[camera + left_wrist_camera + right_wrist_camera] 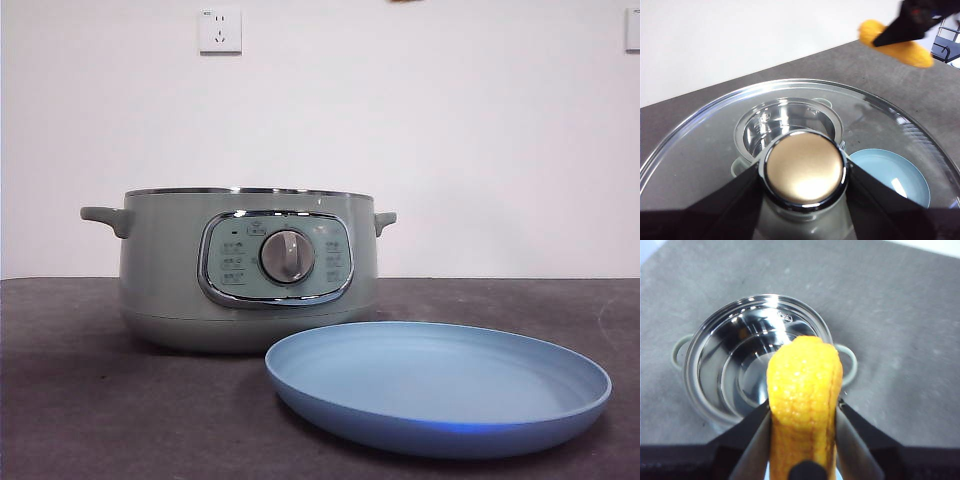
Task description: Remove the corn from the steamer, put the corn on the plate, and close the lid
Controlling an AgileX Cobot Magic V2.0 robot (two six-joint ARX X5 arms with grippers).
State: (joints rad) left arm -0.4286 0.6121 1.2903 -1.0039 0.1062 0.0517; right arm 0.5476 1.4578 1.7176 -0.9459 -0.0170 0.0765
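Observation:
The sage-green steamer [247, 270] stands open on the table, without its lid. The right wrist view shows its steel bowl [740, 365] empty. The light blue plate [440, 385] lies empty in front of it to the right. My right gripper [804, 410] is shut on the yellow corn [804, 390] and holds it high above the steamer's rim. My left gripper [804, 172] is shut on the knob [804, 167] of the glass lid [700, 150] and holds it high. Steamer [787, 120] and plate [890, 172] show through the glass. Corn [910, 52] and right gripper [912, 22] show beyond it. Neither arm shows in the front view.
The dark grey table [80, 400] runs back to a white wall with a socket [220, 30]. The steamer's side handles [105, 217] stick out on both sides.

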